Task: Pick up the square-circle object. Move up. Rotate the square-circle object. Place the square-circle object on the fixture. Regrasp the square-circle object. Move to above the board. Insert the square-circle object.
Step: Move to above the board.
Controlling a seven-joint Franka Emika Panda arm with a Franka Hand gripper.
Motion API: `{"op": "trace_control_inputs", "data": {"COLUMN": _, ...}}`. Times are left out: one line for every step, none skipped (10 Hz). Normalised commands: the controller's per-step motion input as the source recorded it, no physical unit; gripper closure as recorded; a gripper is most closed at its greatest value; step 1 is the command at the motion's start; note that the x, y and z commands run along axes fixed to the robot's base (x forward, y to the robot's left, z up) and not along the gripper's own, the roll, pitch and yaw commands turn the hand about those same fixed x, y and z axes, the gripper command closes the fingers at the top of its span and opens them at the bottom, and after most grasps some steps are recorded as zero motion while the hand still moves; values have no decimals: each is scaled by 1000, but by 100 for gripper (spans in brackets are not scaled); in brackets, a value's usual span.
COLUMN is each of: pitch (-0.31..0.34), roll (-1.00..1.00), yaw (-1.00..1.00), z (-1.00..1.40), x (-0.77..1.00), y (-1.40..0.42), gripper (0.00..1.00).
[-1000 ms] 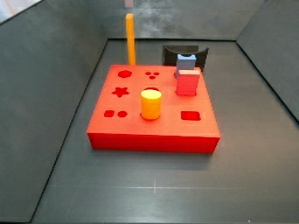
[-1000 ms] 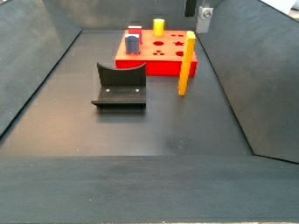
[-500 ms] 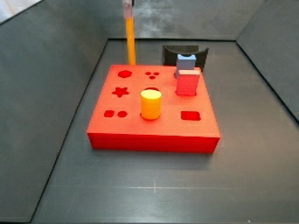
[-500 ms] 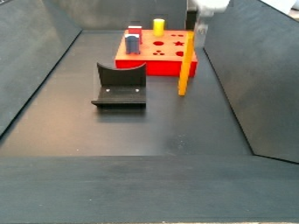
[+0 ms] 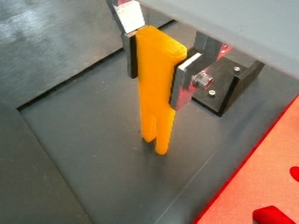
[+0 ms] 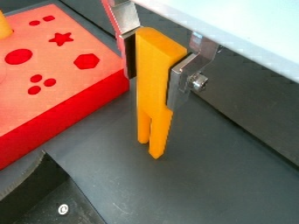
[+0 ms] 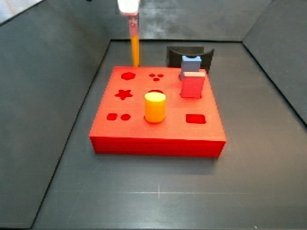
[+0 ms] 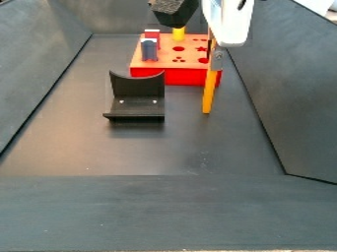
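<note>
The square-circle object (image 7: 135,49) is a long slim yellow-orange bar standing upright on the dark floor just behind the board (image 7: 180,133), a flat red block with shaped holes. In both wrist views my gripper (image 5: 155,83) (image 6: 152,83) is at the bar's upper end, one silver finger pressed against each side, shut on it. The bar's forked lower end (image 6: 149,144) still rests on the floor. In a side view the gripper (image 8: 218,44) comes down from above onto the bar (image 8: 210,89) beside the board (image 8: 184,64). The fixture (image 8: 134,98) stands apart on the floor.
On the board stand a short yellow-orange cylinder (image 7: 155,106), a small red cuboid (image 7: 192,85) and a blue-grey piece (image 7: 191,63). Sloping dark walls close in the floor on both sides, and the bar stands near one of them.
The gripper has come down from above onto the top of the bar, and its fingers now sit against the bar's sides. The bar itself has moved slightly.
</note>
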Motion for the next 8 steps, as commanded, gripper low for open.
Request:
{"op": "trace_control_inputs", "data": {"pitch": -425, "roll": 148, "yaw": -25, "z": 1000, "x": -227, "y": 400, "gripper": 100}}
{"op": "trace_control_inputs", "data": {"pitch": -405, "roll": 144, "yaw": -38, "z": 1000, "x": -233, "y": 394, "gripper": 100}}
{"op": "trace_control_inputs", "data": {"pitch": -352, "roll": 130, "yaw": -50, "z": 1000, "x": -233, "y": 363, "gripper": 100}}
{"op": "trace_control_inputs", "data": {"pitch": -274, "roll": 132, "yaw": -49, "z": 1000, "x": -224, "y": 347, "gripper": 100}}
{"op": "trace_control_inputs", "data": {"pitch": -147, "roll": 109, "yaw": -42, "z": 1000, "x": -216, "y": 339, "gripper": 100}}
{"op": "trace_control_inputs", "data": {"pitch": -60, "roll": 81, "yaw": -34, "z": 1000, "x": -210, "y": 327, "gripper": 100}}
{"op": "trace_control_inputs", "data": {"pitch": -2, "roll": 58, "yaw": -33, "z": 1000, "x": -200, "y": 312, "gripper": 100}}
{"op": "trace_control_inputs", "data": {"pitch": 24, "roll": 38, "yaw": -34, "z": 1000, "x": -194, "y": 297, "gripper": 100}}
